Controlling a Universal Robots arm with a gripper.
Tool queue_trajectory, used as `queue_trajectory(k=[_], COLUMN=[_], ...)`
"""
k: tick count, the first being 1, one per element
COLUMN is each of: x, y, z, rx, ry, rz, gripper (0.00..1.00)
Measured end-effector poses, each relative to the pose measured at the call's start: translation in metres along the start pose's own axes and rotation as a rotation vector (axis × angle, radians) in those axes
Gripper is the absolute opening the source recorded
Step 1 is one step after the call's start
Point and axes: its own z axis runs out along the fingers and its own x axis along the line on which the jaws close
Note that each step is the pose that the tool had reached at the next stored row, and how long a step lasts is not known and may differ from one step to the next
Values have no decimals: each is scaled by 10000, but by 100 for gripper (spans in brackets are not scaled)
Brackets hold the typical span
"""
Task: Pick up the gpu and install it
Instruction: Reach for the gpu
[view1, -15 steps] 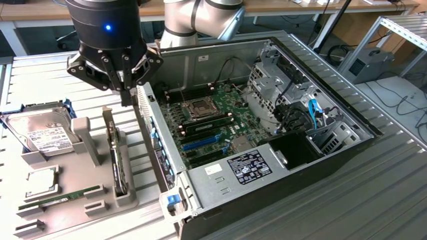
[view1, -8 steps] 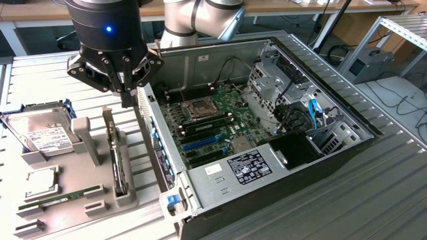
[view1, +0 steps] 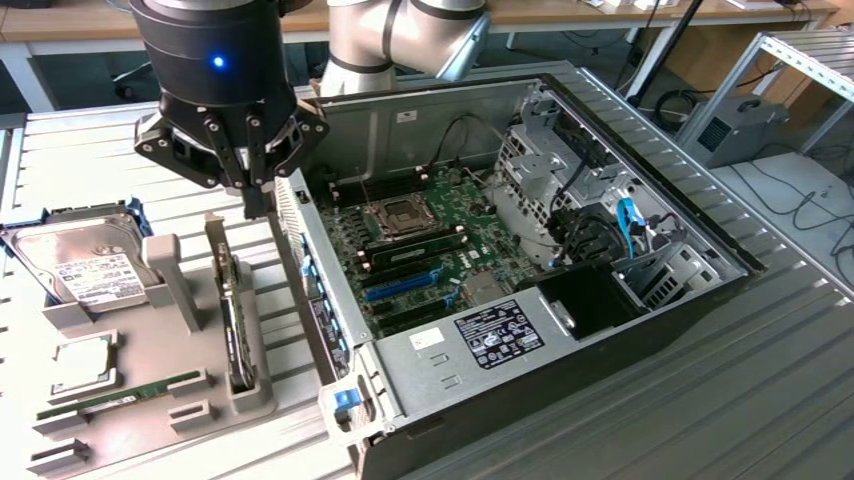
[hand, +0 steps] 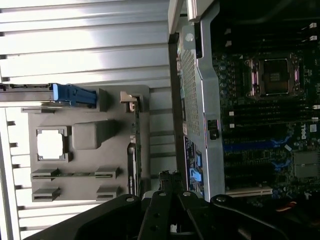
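Pincer (view1: 259, 205) hangs shut, fingers pressed together, nothing between them. It sits above the narrow gap between the grey parts holder (view1: 147, 400) and the rear wall of the open computer case (view1: 534, 300). The gpu (view1: 238, 330) stands on its long edge in a slot of the holder, below the pincer and a little off to the side away from the case, clear of the fingers. In the wrist view the card shows edge-on as a thin dark strip, just beside the pincer tips. Farther out on that same side, well apart from the pincer, the holder also carries a silver hard drive (view1: 83, 265) with a white label in a blue caddy, a square processor chip (view1: 83, 362), and a slim green memory stick (view1: 127, 393) standing on its long edge. On the other side of the pincer the case lies on its side with its panel off, the motherboard (view1: 427, 250) exposed, blue expansion slots (view1: 400, 285) near the rear wall and the bare processor socket (view1: 400, 215) beyond. Holder and case both rest on a ridged metal surface (view1: 747, 400).
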Motion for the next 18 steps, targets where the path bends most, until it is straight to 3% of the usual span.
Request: queue_trajectory(k=[18], x=[-6], y=[-78], z=[-1], rx=[15], ry=[-2], rz=[0], gripper=[11])
